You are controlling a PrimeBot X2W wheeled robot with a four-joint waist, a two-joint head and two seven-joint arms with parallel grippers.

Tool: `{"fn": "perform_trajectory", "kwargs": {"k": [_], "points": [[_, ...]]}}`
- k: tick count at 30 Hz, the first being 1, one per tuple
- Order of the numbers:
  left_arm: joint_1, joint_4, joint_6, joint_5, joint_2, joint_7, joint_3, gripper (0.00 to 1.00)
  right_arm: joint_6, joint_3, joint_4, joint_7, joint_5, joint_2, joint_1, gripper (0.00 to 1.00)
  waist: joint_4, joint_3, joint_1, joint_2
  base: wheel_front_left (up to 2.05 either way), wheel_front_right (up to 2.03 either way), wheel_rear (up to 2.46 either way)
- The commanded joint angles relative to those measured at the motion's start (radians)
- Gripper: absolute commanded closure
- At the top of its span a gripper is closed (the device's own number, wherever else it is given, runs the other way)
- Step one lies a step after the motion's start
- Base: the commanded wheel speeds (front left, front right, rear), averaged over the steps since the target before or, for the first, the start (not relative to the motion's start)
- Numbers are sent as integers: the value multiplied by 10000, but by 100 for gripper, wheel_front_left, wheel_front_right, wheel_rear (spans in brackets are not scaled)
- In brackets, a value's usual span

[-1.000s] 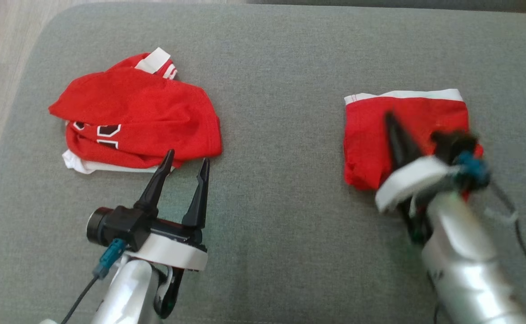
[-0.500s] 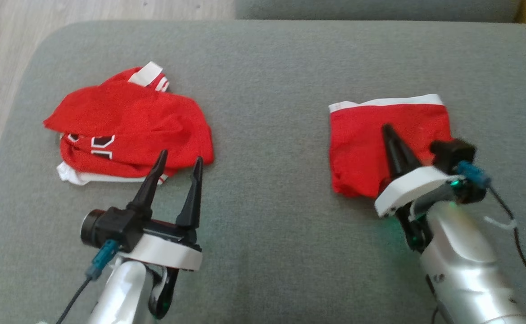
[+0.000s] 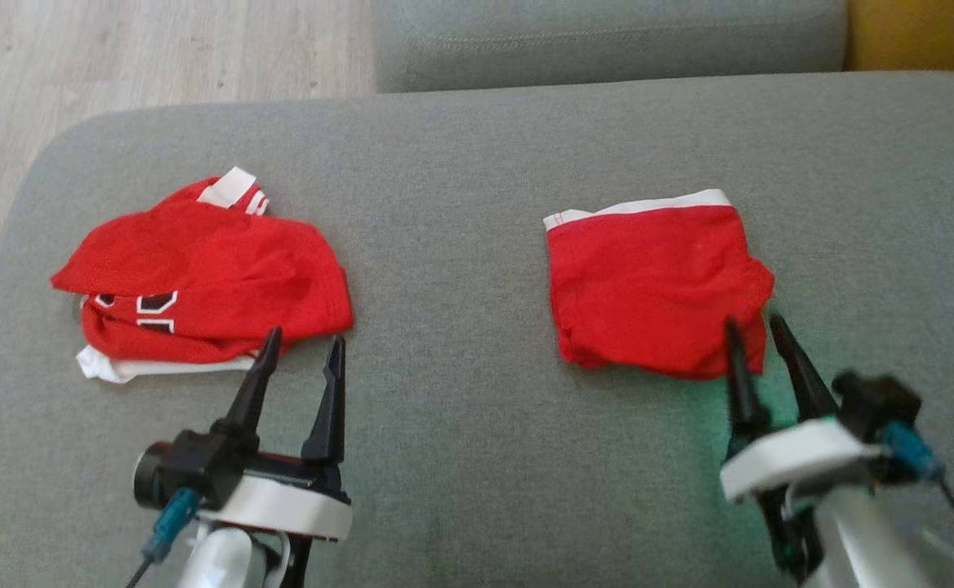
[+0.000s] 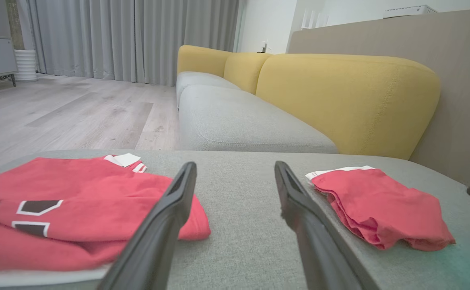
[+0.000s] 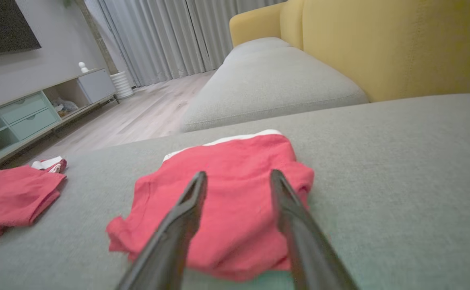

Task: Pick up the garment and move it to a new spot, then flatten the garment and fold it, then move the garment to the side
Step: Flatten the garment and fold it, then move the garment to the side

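Garment [image 3: 657, 282]: folded red cloth, white band, at 3 o'clock on grey fabric cushion [image 3: 461, 245].
Left gripper [image 3: 305, 335]: spread, empty.
Right gripper [image 3: 751, 320]: parted, empty.

SURFACE: grey fabric seat cushion [image 3: 461, 163], rounded corner at its far left | LEFT PART: red jersey [image 3: 207, 282], loosely folded, black-and-white numerals and white trim showing, lying on the cushion | RIGHT PART: folded red garment [image 3: 648, 282], white band along its far edge, lying flat | SPACING: the two well apart, bare cushion between
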Motion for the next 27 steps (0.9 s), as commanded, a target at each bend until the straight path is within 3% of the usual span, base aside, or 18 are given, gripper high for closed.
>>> {"fn": "perform_trajectory", "kwargs": {"k": [1, 7, 16, 22, 27], "points": [[-125, -319, 16, 57, -13, -53, 467, 0, -9, 273, -449, -64, -8, 83, 15, 0, -28, -55, 2, 0, 0, 0, 0], [-29, -315, 15, 115, -83, -53, 421, 0, -9, 104, -835, -64, -5, 83, 312, 0, 61, -33, 2, 0, 0, 0, 0], [-243, -321, 15, 120, -109, -53, 280, 0, -9, -679, -524, 530, -477, 83, -584, 0, 403, 408, 2, 0, 0, 0, 0], [-530, -289, 15, 72, -73, -53, 116, 0, -9, -1898, 374, 1773, -753, 83, -1903, 0, 700, 1029, 2, 0, 0, 0, 0], [-871, -236, 15, -13, -73, -53, -117, 0, -9, -2755, 2011, 3404, -522, 83, -3007, 0, 994, 1495, 2, 0, 0, 0, 0]]}}
